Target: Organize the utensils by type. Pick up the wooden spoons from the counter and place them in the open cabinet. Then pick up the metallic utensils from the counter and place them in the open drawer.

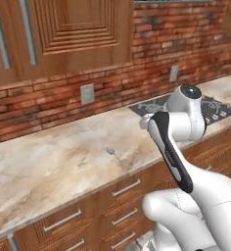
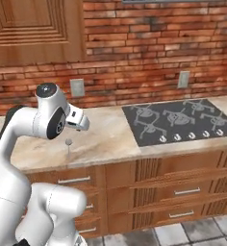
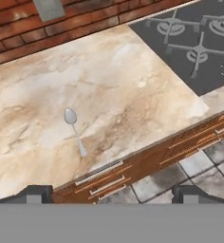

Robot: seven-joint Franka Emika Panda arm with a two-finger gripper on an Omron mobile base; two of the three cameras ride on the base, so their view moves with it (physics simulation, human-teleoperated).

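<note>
From the left base view, your metal spoon [image 1: 112, 153] lies alone on the counter [image 1: 49, 162], near its front edge. In the hand view, the spoon [image 3: 74, 130] sits ahead, left of centre, handle toward the edge; your gripper [image 3: 110, 193] is spread wide, holding nothing.

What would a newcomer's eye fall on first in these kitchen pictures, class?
Probably the white arm rising across the foreground, folded over the counter. Next, a lone grey metal spoon lying near the counter's front edge, bowl toward the brick wall. To the spoon's right sits the dark stovetop.
</note>
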